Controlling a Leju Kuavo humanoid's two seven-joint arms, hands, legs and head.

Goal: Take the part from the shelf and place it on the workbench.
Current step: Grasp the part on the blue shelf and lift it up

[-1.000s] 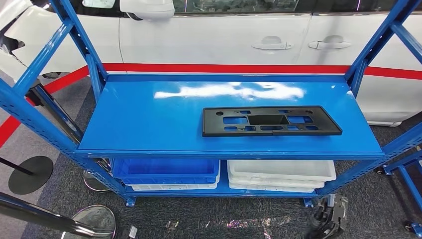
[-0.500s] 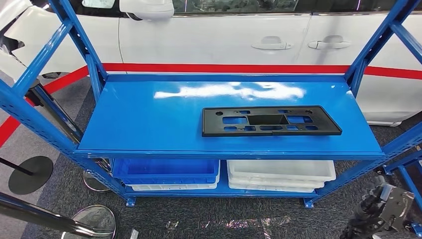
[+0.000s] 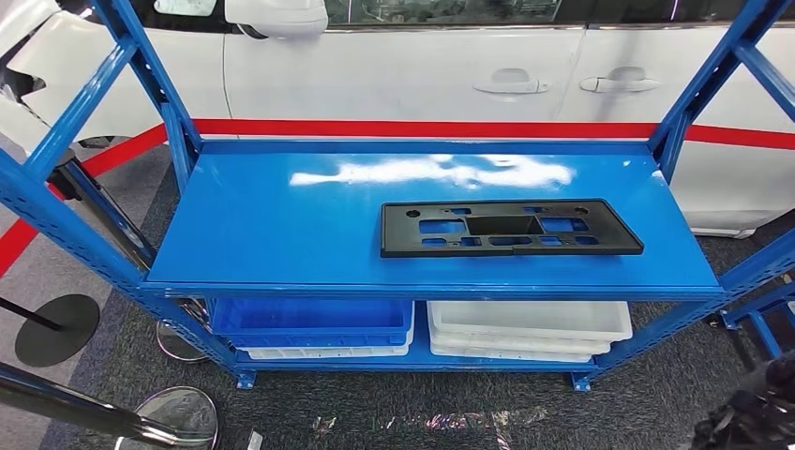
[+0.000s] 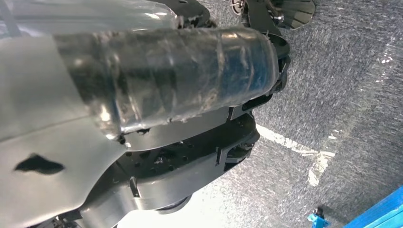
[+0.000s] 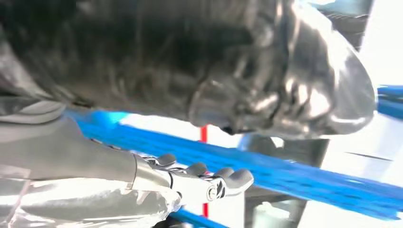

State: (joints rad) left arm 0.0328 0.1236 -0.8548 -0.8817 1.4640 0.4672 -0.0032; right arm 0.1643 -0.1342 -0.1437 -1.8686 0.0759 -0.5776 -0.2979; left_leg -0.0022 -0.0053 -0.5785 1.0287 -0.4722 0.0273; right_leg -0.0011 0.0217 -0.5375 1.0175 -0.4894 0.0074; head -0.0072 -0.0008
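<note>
My black plastic part (image 3: 511, 228) lay flat on the glossy blue steel shelf (image 3: 281, 225), a long rectangular panel pierced by rectangular cut-outs and small round holes, with a deeper recess at its centre. It sat on the right half of the shelf top, nearer the shelf's front edge than its back, touching nothing else. Beneath the shelf top, on the lower tier, stood a blue plastic tray (image 3: 314, 322) stacked on a white one, and beside it a stack of white trays (image 3: 530, 323). Behind the shelf stood a white car (image 3: 422, 66) behind a red barrier belt.

My right hand (image 3: 755, 412) appeared as a dark blur low beside the shelf's front right leg, well apart from the part and below the level of the shelf top. In the right wrist view its fingers (image 5: 228, 178) lay loosely curled, slightly apart, with nothing between them.

My left hand (image 4: 190, 142) hung over grey speckled carpet (image 4: 342, 85); how its fingers stood I could not tell.
</note>
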